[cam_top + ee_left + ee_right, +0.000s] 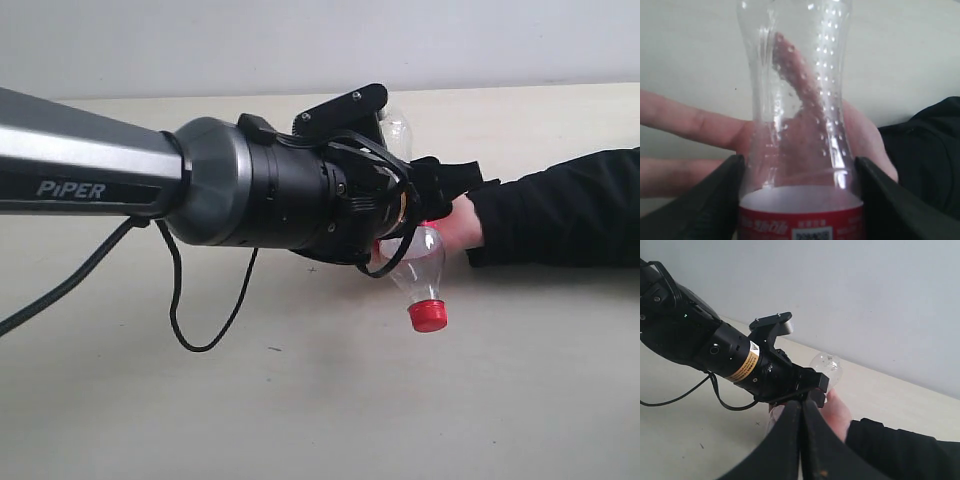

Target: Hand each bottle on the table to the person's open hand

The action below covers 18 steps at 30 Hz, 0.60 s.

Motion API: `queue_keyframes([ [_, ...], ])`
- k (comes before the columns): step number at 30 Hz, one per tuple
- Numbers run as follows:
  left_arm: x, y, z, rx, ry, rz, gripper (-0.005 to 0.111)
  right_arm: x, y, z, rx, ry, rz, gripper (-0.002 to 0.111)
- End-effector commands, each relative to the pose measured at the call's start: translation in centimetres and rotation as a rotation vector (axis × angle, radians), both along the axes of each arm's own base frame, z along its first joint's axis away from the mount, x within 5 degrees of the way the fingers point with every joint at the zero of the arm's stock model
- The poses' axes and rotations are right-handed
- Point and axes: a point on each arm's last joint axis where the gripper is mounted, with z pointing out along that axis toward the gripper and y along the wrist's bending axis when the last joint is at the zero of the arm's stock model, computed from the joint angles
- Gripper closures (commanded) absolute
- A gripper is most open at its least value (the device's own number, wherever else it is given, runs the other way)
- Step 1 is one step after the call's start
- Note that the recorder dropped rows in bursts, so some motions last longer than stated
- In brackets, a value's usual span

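Note:
The small clear bottle (pixel 416 258) with a red cap (pixel 428 316) and red label (pixel 800 220) hangs tilted, cap down, just above the table (pixel 330 400). My left gripper (pixel 799 162) is shut on its body, one black finger (pixel 715 200) on each side. The person's open hand (pixel 695 122) lies right behind and under the bottle, fingers spread; in the exterior view the hand (pixel 463 222) shows at the end of a black sleeve (pixel 560 205). My right gripper (pixel 802 405) is shut and empty, held off to the side, away from the hand (pixel 837 412). The other bottles are out of view.
My left arm (pixel 120 180) spans the left half of the exterior view, with a black cable (pixel 180 300) looping down near the tabletop. A pale wall (pixel 320 40) runs behind the table's far edge. Bare beige tabletop (pixel 680 430) shows under the left arm.

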Motion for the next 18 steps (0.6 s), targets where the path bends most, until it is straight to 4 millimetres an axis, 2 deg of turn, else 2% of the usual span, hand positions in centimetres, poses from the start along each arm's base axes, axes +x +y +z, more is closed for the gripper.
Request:
queue_keyframes([
  [1,0.04,-0.07,0.18,-0.008,-0.003,0.001,0.107,0.0,-0.02,-0.05,0.003,-0.003,-0.004,0.108],
  [8,0.12,-0.02,0.22,0.006,-0.011,-0.013,0.106,0.0,-0.02,-0.05,0.003,-0.003,-0.004,0.108],
  [11,0.14,-0.04,0.21,0.001,-0.008,-0.02,0.098,0.0,-0.02,-0.05,0.003,-0.003,-0.004,0.108],
  [14,0.11,-0.14,0.22,-0.006,-0.006,-0.028,0.074,0.0,-0.02,-0.05,0.003,-0.003,-0.004,0.108],
  [18,0.12,-0.14,0.23,-0.003,-0.01,-0.031,0.033,0.0,-0.02,-0.05,0.003,-0.003,-0.004,0.108],
])
